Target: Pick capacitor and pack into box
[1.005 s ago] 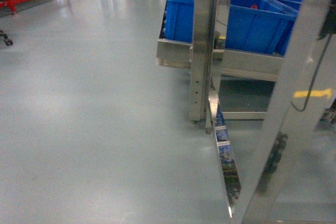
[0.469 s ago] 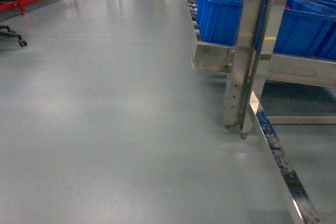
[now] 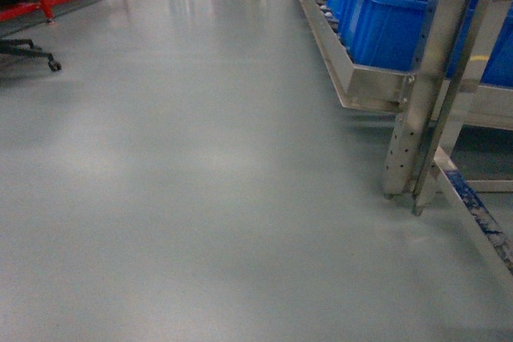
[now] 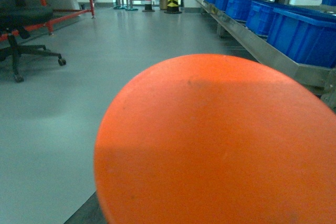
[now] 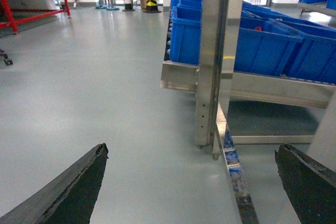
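Ahead of our spread, empty right pincer (image 5: 191,182) we see grey floor (image 3: 200,182) and blue bins (image 5: 262,45) on a steel rack (image 5: 210,66); an orange disc (image 4: 220,145) hides the left pincer, and we cannot find the box.

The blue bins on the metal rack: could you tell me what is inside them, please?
The blue bins sit in a row on the metal rack. One small red item pokes above a rim; otherwise the bin walls hide the contents.
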{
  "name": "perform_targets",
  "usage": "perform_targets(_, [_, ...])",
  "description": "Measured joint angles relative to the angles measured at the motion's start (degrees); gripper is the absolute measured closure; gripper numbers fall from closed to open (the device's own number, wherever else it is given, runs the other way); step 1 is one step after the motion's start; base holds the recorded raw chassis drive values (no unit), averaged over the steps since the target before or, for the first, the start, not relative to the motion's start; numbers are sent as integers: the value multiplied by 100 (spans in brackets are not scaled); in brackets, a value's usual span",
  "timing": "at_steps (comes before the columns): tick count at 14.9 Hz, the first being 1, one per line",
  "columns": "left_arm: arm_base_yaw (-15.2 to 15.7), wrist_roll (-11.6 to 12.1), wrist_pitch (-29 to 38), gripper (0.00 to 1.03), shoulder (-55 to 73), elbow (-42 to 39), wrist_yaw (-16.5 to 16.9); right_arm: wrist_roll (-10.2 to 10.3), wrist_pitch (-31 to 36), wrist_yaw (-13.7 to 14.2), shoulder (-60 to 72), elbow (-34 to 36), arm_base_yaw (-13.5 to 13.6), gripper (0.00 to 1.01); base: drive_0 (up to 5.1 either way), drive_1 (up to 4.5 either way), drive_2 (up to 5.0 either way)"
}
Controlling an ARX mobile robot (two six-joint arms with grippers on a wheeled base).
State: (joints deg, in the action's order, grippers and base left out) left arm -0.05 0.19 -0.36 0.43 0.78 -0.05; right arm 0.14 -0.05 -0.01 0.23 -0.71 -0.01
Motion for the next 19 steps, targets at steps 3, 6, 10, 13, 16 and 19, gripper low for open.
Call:
perform_targets(3, [0,0,-9,59,0,0,9,0,-26,2,2,0,0,3,-502,243,243])
perform_targets(6, [0,0,0,59,0,0,4,0,-22,2,0,0,0,3,-503,242,242])
perform_targets(10, [0,0,-9,59,0,0,4,0,-24,0,2,0,0,3,-505,240,240])
perform_targets(13, [0,2,-4,59,0,0,7,0,-31,2,0,0,0,3,-499,247,247])
perform_targets(16, [0,0,-7,59,0,0,4,0,-20,2,0,0,0,3,-501,244,244])
perform_targets(19, [0,0,4,59,0,0,0,0,-22,0,0,0,0,3,-510,236,236])
